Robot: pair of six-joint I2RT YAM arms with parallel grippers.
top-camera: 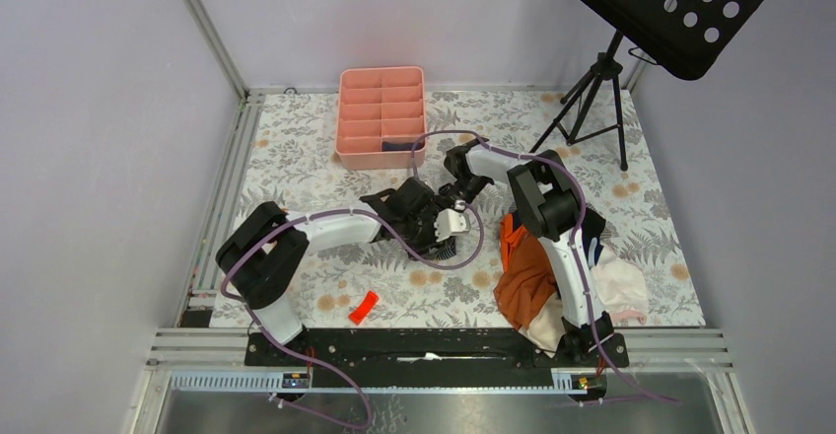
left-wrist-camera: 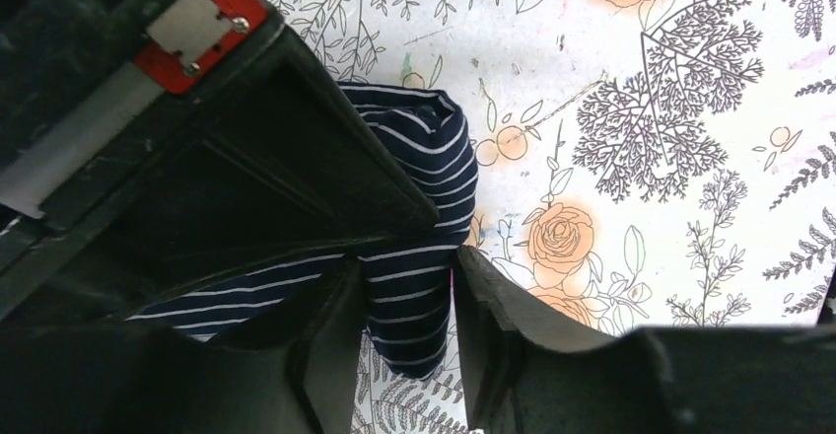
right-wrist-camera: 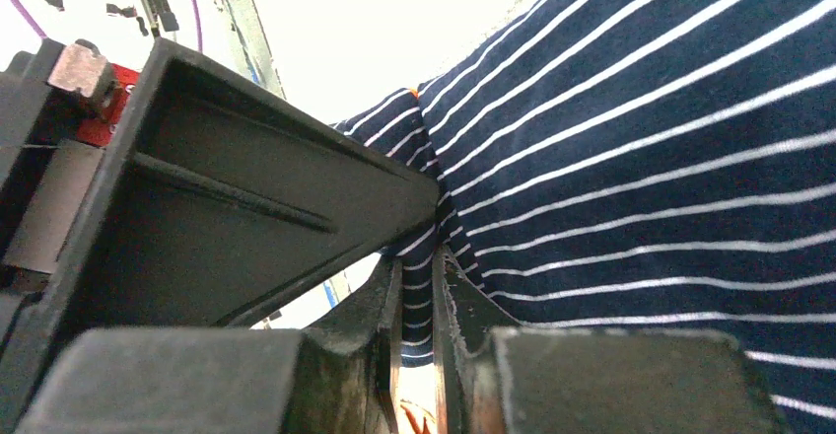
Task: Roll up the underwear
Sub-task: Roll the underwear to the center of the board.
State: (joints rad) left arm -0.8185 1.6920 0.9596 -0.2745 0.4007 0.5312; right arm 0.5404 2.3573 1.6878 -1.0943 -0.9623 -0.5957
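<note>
The underwear (top-camera: 445, 249), dark navy with thin white stripes, sits mid-table between both arms. In the left wrist view it is a rolled bundle (left-wrist-camera: 426, 158) hanging just over the floral tabletop. My left gripper (left-wrist-camera: 406, 278) is closing on its lower end, with a finger on each side. In the overhead view this gripper (top-camera: 431, 225) comes in from the left. My right gripper (right-wrist-camera: 419, 291) is shut on a thin fold of the same striped cloth (right-wrist-camera: 641, 158), which fills the right of its view. From above it (top-camera: 456, 197) is just behind the left one.
A pink divided tray (top-camera: 381, 118) stands at the back, with a dark item in one compartment. A heap of orange and pale garments (top-camera: 527, 276) lies around the right arm's base. A small red object (top-camera: 363, 307) lies near the front. A music stand's tripod (top-camera: 592, 99) is at the back right.
</note>
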